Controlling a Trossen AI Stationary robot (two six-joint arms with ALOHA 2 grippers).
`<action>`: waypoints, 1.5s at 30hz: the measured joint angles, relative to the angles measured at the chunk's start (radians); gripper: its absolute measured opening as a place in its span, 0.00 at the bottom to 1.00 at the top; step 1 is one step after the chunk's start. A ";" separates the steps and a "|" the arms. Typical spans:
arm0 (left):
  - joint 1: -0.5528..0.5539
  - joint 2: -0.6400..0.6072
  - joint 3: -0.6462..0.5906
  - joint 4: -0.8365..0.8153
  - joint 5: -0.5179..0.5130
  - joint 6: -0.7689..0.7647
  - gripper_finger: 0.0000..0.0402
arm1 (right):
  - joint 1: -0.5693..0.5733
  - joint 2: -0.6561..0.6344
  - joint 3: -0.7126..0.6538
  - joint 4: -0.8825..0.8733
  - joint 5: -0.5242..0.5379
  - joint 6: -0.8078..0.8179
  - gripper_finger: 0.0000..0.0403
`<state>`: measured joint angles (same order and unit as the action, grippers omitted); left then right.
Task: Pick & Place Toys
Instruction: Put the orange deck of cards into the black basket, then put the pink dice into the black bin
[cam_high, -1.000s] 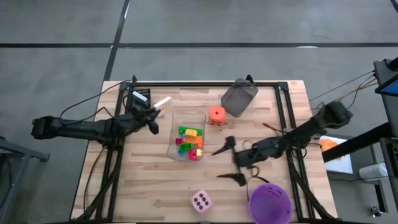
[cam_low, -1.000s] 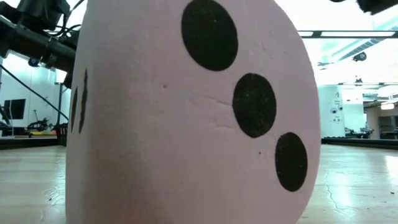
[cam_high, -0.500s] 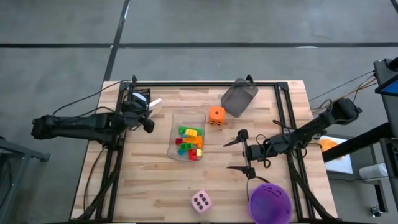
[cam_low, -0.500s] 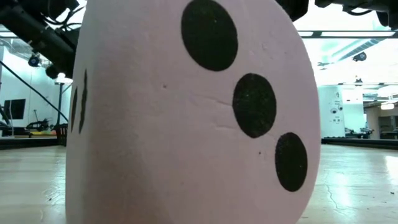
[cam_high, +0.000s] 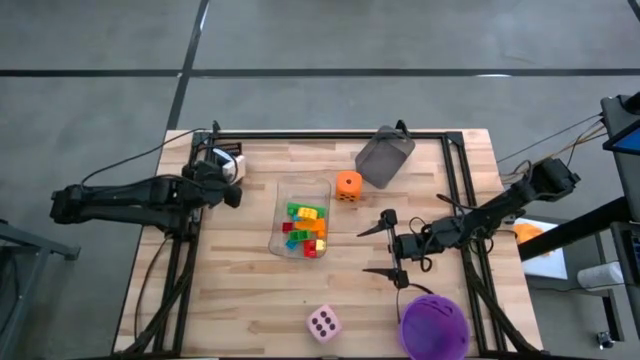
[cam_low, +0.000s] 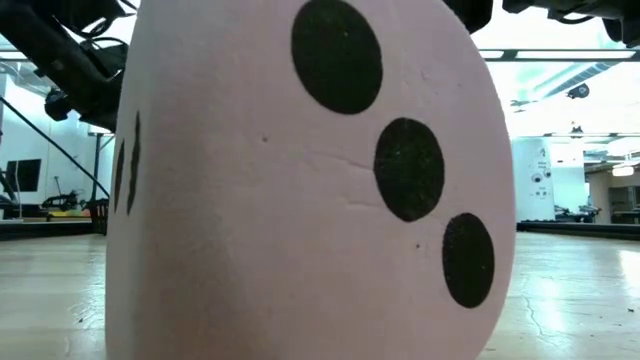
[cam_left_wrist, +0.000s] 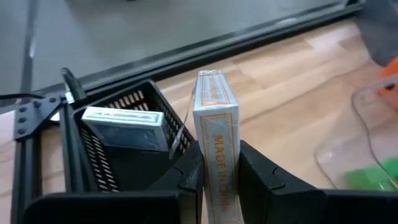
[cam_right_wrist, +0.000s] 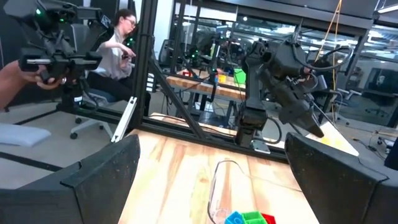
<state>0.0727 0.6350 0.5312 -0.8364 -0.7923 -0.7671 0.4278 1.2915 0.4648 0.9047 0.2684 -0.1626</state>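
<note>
High view: left gripper (cam_high: 226, 188) sits at the tabletop's (cam_high: 250, 300) 10 o'clock corner, jaws nearly closed on a card box (cam_high: 222, 161), right by a small black basket (cam_high: 213, 158). Clear tray (cam_high: 303, 217) at centre, long axis 12-to-6, holds the bricks (cam_high: 306, 228), green, yellow, red. Orange die (cam_high: 348, 185) just at 1 o'clock of the tray; grey bin (cam_high: 384, 156) tipped beyond it. Pink die (cam_high: 322, 322) at the 6 o'clock edge, purple bucket (cam_high: 434, 324) at 5 o'clock. Right gripper (cam_high: 385, 248) at 3 o'clock of the tray, jaws spread wide, nothing in them.

Low view: pink die (cam_low: 300, 190) fills the shot, three black dots running diagonally.

Left wrist view: jaws pinch the card box (cam_left_wrist: 216, 137) by its broad faces, box on edge, long axis running away from the gripper (cam_left_wrist: 216, 180). Basket (cam_left_wrist: 118, 140) just beside, a 2nd box (cam_left_wrist: 124, 127) inside it.

Right wrist view: wide-open fingers (cam_right_wrist: 99, 180) frame the tray's (cam_right_wrist: 217, 193) end w/ green and blue bricks (cam_right_wrist: 245, 218). A person (cam_right_wrist: 121, 43) sits beyond the tabletop.
</note>
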 joint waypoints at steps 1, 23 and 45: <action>0.004 0.007 0.000 -0.003 -0.007 -0.013 0.15 | 0.000 0.000 0.000 0.000 0.000 0.000 0.99; 0.200 0.361 -0.002 -0.086 -0.038 -0.172 0.15 | 0.000 0.000 0.000 0.000 0.000 -0.001 0.99; 0.207 0.394 0.021 -0.024 -0.093 -0.067 0.68 | 0.000 0.000 0.000 -0.001 0.000 -0.001 0.99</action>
<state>0.2796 1.0290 0.5520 -0.8600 -0.8856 -0.8340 0.4274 1.2919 0.4652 0.9039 0.2684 -0.1634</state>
